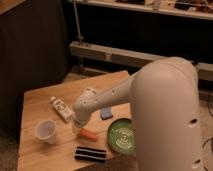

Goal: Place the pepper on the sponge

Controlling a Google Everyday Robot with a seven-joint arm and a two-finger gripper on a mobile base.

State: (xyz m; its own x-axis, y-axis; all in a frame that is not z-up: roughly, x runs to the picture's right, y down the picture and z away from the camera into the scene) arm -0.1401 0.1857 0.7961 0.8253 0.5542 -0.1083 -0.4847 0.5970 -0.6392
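Observation:
The pepper (88,134) is a small orange-red piece held in my gripper over the wooden table (40,97), just above the black-and-white striped block (90,153). The light-blue sponge (106,113) lies flat to the pepper's upper right, partly tucked under my white forearm. My gripper (77,123) points down at the table, closed on the pepper's left end, between it and the white cup (46,131). The arm's wrist hides the fingers. The pepper is held off the table, apart from the sponge.
A green round bowl (123,136) sits right of the pepper, against my bulky upper arm (167,115). A white bottle (61,108) lies left of the gripper. A metal rail (110,55) runs behind the table.

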